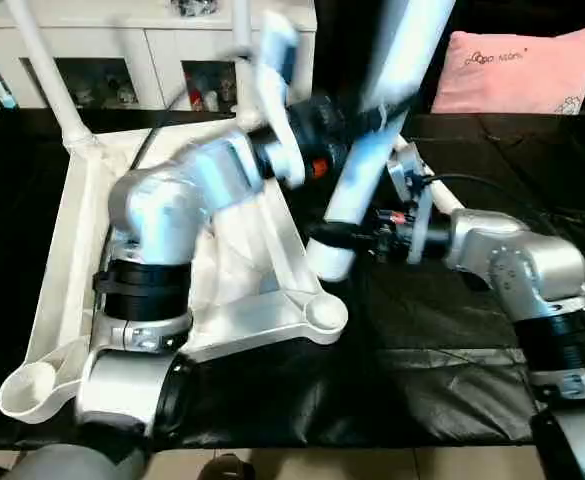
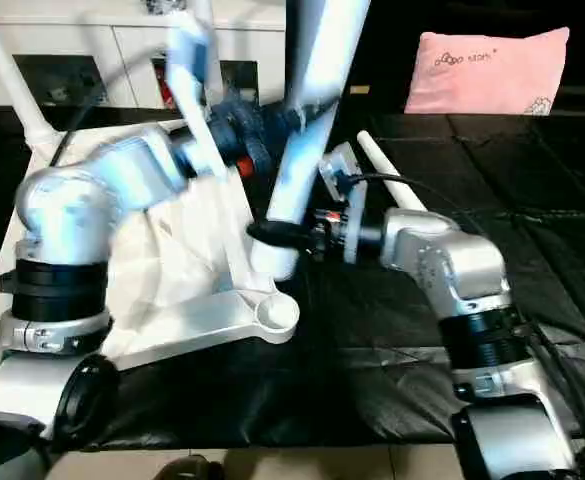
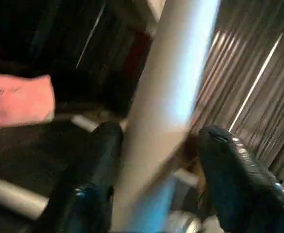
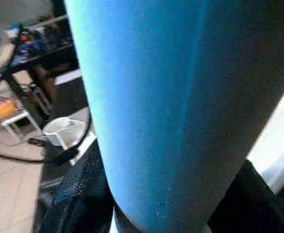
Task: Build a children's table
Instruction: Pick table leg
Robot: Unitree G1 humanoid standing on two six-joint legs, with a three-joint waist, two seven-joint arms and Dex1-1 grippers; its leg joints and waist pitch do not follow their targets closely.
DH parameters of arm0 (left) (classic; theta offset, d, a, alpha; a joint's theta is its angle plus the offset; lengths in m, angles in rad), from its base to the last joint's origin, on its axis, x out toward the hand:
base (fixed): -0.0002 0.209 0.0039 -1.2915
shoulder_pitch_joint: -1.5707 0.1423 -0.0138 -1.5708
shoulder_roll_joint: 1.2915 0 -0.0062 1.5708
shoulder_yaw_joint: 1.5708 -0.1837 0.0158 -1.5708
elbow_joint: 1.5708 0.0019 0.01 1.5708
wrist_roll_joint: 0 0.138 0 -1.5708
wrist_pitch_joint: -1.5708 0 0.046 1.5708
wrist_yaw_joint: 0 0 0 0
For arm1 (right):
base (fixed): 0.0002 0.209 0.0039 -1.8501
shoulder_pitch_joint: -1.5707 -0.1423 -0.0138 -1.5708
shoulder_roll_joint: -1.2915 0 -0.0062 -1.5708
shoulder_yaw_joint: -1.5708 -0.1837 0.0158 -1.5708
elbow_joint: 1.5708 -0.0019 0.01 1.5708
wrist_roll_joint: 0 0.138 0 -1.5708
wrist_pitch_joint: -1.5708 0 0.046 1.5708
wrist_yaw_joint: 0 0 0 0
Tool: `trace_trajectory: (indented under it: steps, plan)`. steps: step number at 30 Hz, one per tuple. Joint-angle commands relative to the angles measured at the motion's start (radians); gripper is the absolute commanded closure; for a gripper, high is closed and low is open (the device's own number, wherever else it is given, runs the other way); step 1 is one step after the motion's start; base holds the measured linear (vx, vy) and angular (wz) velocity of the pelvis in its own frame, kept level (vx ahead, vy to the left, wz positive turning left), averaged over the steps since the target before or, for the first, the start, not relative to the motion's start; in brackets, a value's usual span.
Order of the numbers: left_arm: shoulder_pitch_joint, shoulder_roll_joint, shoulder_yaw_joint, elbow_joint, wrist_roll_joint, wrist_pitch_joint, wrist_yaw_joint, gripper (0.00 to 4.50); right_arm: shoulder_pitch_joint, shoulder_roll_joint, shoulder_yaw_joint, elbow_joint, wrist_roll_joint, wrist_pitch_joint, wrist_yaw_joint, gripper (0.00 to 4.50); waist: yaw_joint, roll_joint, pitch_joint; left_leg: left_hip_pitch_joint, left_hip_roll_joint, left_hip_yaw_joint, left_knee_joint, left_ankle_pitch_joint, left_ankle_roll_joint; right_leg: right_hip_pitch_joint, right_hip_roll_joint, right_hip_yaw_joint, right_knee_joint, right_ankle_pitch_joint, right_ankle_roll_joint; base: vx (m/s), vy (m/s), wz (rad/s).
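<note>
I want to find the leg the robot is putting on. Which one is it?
Find the big white tabletop lying upside down on the black cloth. Beside its near right corner socket, a thick white leg leans steeply upward. Unlike the thin leg already standing at the far corner, both end effectors are around it.

Both arms have silver, rounded metal shells, and on the left forearm (image 1: 157,215) there is a black ribbed band with a bright metal ring under it, then a black joint lower down. The right forearm (image 2: 452,265) has the same kind of black ribbed collar and a silver ring, and a thin black cable goes in a curve from its wrist, where a small red part also sits. The left wrist carries a dark round housing with an orange-red spot, and the fingers (image 3: 239,179) are black, thick and a little glossy.
</note>
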Motion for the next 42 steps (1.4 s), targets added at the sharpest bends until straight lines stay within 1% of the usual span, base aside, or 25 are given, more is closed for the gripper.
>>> trace_trajectory:
  steps: [1,4,6,8,10,12,13,14,15,16,17,18,20,21,22,24,25,27,28,30,33,34,38,39,42]
  plan:
    - [-0.058,-0.027,0.037,-0.040,-0.076,-0.012,0.013,1.35,0.002,0.011,-0.013,0.042,-0.015,0.004,-0.046,2.54,0.003,-0.005,-0.087,0.026,0.041,-0.010,-0.051,-0.027,0.044,0.056,-0.076,0.035,-0.057,0.197,-0.320,0.000,0.000,0.00]
    - [-0.062,-0.026,0.042,-0.043,-0.061,-0.019,0.015,1.06,0.007,0.023,-0.017,0.041,-0.018,-0.028,-0.051,2.56,0.003,-0.005,-0.085,0.026,0.044,-0.011,-0.054,-0.032,0.041,0.055,-0.075,0.035,-0.057,0.186,-0.310,0.000,0.000,0.00]
    - [-0.061,-0.021,0.047,-0.048,-0.047,-0.032,0.025,0.93,0.013,0.042,-0.030,0.039,-0.024,-0.061,-0.079,2.57,0.001,0.001,-0.085,0.026,0.042,-0.011,-0.053,-0.038,0.044,0.054,-0.075,0.035,-0.059,0.177,-0.299,0.000,0.000,0.00]
    - [-0.053,-0.004,0.058,-0.052,-0.031,-0.044,0.048,0.76,0.017,0.060,-0.046,0.039,-0.037,-0.102,-0.113,2.57,0.000,0.002,-0.085,0.027,0.044,-0.012,-0.054,-0.045,0.036,0.052,-0.076,0.036,-0.061,0.168,-0.291,0.000,0.000,0.00]
    - [-0.006,0.068,0.007,-0.070,0.063,-0.072,0.044,0.67,0.031,0.071,-0.055,0.028,-0.065,-0.135,-0.163,2.57,-0.005,0.002,-0.085,0.027,0.044,-0.013,-0.057,-0.046,0.026,0.053,-0.072,0.035,-0.059,0.169,-0.279,0.000,0.000,0.00]
    - [-0.003,0.073,0.003,-0.071,0.069,-0.073,0.043,0.49,0.032,0.071,-0.054,0.027,-0.068,-0.138,-0.165,2.57,-0.009,0.005,-0.084,0.029,0.044,-0.013,-0.058,-0.050,0.021,0.051,-0.070,0.035,-0.060,0.162,-0.262,0.000,0.000,0.00]
    - [0.024,0.108,-0.027,-0.081,0.111,-0.083,0.038,0.49,0.041,0.071,-0.050,0.018,-0.082,-0.155,-0.180,2.57,-0.007,0.006,-0.085,0.030,0.044,-0.014,-0.059,-0.051,0.015,0.051,-0.072,0.035,-0.061,0.156,-0.257,0.000,0.000,0.00]
    - [0.120,0.203,-0.104,-0.123,0.212,-0.115,0.016,0.41,0.086,0.066,-0.037,-0.030,-0.123,-0.178,-0.228,2.57,-0.008,0.003,-0.085,0.029,0.045,-0.014,-0.060,-0.049,0.014,0.050,-0.071,0.035,-0.064,0.147,-0.248,0.000,0.000,0.00]
    - [0.169,0.249,-0.141,-0.151,0.258,-0.134,0.004,0.36,0.112,0.069,-0.042,-0.062,-0.127,-0.172,-0.254,2.57,-0.009,-0.002,-0.083,0.029,0.048,-0.013,-0.064,-0.054,0.003,0.050,-0.072,0.036,-0.063,0.127,-0.224,0.000,0.000,0.00]
    - [0.169,0.249,-0.141,-0.151,0.258,-0.134,0.004,0.36,0.112,0.069,-0.042,-0.062,-0.127,-0.172,-0.254,2.57,-0.012,0.005,-0.086,0.030,0.046,-0.012,-0.063,-0.041,-0.003,0.048,-0.070,0.036,-0.060,0.132,-0.209,0.000,0.000,0.00]
    - [0.186,0.265,-0.154,-0.162,0.275,-0.141,0.001,0.36,0.122,0.070,-0.045,-0.073,-0.128,-0.170,-0.263,2.57,-0.014,0.007,-0.086,0.032,0.044,-0.011,-0.063,-0.040,-0.007,0.045,-0.068,0.036,-0.060,0.134,-0.211,0.000,0.000,0.00]
    - [0.261,0.321,-0.191,-0.208,0.322,-0.166,-0.015,0.36,0.170,0.078,-0.057,-0.131,-0.134,-0.166,-0.301,2.57,-0.010,0.008,-0.089,0.034,0.049,-0.015,-0.064,-0.029,-0.010,0.044,-0.071,0.035,-0.062,0.139,-0.209,0.000,0.000,0.00]
    - [0.360,0.375,-0.218,-0.257,0.356,-0.198,-0.035,0.36,0.237,0.083,-0.061,-0.207,-0.161,-0.182,-0.353,2.57,-0.012,0.010,-0.084,0.031,0.049,-0.014,-0.068,-0.046,-0.017,0.041,-0.069,0.035,-0.061,0.130,-0.202,0.000,0.000,0.00]
    - [0.360,0.375,-0.218,-0.257,0.356,-0.198,-0.035,0.36,0.237,0.083,-0.061,-0.207,-0.161,-0.182,-0.353,2.57,-0.013,0.010,-0.085,0.031,0.047,-0.012,-0.068,-0.051,-0.025,0.039,-0.067,0.036,-0.060,0.131,-0.199,0.000,0.000,0.00]
    - [0.456,0.428,-0.257,-0.285,0.398,-0.245,-0.069,0.36,0.299,0.094,-0.072,-0.280,-0.166,-0.171,-0.399,2.57,-0.013,0.014,-0.079,0.031,0.047,-0.012,-0.073,-0.082,-0.033,0.035,-0.067,0.037,-0.067,0.092,-0.192,0.000,0.000,0.00]
    - [0.517,0.461,-0.276,-0.304,0.415,-0.253,-0.079,0.36,0.342,0.102,-0.077,-0.331,-0.174,-0.159,-0.434,2.57,-0.016,0.020,-0.076,0.035,0.047,-0.013,-0.079,-0.140,-0.054,0.032,-0.068,0.039,-0.072,0.026,-0.179,0.000,0.000,0.00]
    - [0.539,0.471,-0.280,-0.312,0.420,-0.254,-0.079,0.36,0.360,0.106,-0.080,-0.350,-0.179,-0.156,-0.450,2.57,-0.020,0.017,-0.073,0.036,0.045,-0.012,-0.083,-0.176,-0.062,0.030,-0.065,0.040,-0.076,-0.015,-0.170,0.000,0.000,0.00]
    - [0.567,0.477,-0.278,-0.323,0.424,-0.257,-0.078,0.36,0.388,0.114,-0.087,-0.381,-0.184,-0.146,-0.478,2.57,-0.022,0.018,-0.070,0.039,0.045,-0.012,-0.089,-0.223,-0.077,0.026,-0.066,0.042,-0.082,-0.080,-0.165,0.000,0.000,0.00]
    - [0.613,0.474,-0.270,-0.325,0.441,-0.293,-0.078,0.36,0.440,0.122,-0.091,-0.435,-0.190,-0.135,-0.516,2.57,-0.023,0.016,-0.068,0.039,0.046,-0.013,-0.091,-0.235,-0.080,0.025,-0.067,0.044,-0.086,-0.103,-0.162,0.000,0.000,0.00]
    - [0.624,0.475,-0.270,-0.326,0.446,-0.304,-0.080,0.36,0.451,0.123,-0.091,-0.446,-0.192,-0.133,-0.523,2.57,-0.026,0.014,-0.065,0.038,0.044,-0.012,-0.094,-0.258,-0.083,0.024,-0.068,0.046,-0.091,-0.148,-0.149,0.000,0.000,0.00]
    - [0.703,0.499,-0.288,-0.353,0.451,-0.348,-0.122,0.36,0.524,0.135,-0.086,-0.524,-0.199,-0.115,-0.566,2.57,-0.029,0.008,-0.067,0.034,0.043,-0.013,-0.095,-0.235,-0.072,0.025,-0.069,0.048,-0.094,-0.151,-0.130,0.000,0.000,0.00]
    - [0.730,0.538,-0.317,-0.369,0.451,-0.342,-0.163,0.36,0.548,0.141,-0.086,-0.549,-0.195,-0.104,-0.582,2.57,-0.029,0.008,-0.067,0.031,0.042,-0.013,-0.095,-0.220,-0.067,0.026,-0.069,0.048,-0.093,-0.147,-0.124,0.000,0.000,0.00]
    - [0.747,0.579,-0.351,-0.365,0.470,-0.314,-0.181,0.36,0.568,0.144,-0.078,-0.564,-0.203,-0.098,-0.605,2.57,-0.031,0.019,-0.066,0.036,0.041,-0.012,-0.095,-0.223,-0.069,0.018,-0.063,0.048,-0.091,-0.129,-0.130,0.000,0.000,0.00]
    - [0.748,0.582,-0.354,-0.362,0.474,-0.311,-0.180,0.36,0.569,0.145,-0.078,-0.564,-0.206,-0.099,-0.609,2.57,-0.032,0.016,-0.067,0.036,0.041,-0.012,-0.095,-0.221,-0.070,0.018,-0.062,0.047,-0.090,-0.119,-0.130,0.000,0.000,0.00]
    - [0.760,0.559,-0.338,-0.355,0.493,-0.331,-0.152,0.36,0.572,0.153,-0.082,-0.569,-0.232,-0.093,-0.646,2.57,-0.033,0.017,-0.067,0.036,0.041,-0.012,-0.095,-0.223,-0.074,0.019,-0.063,0.047,-0.090,-0.115,-0.136,0.000,0.000,0.00]
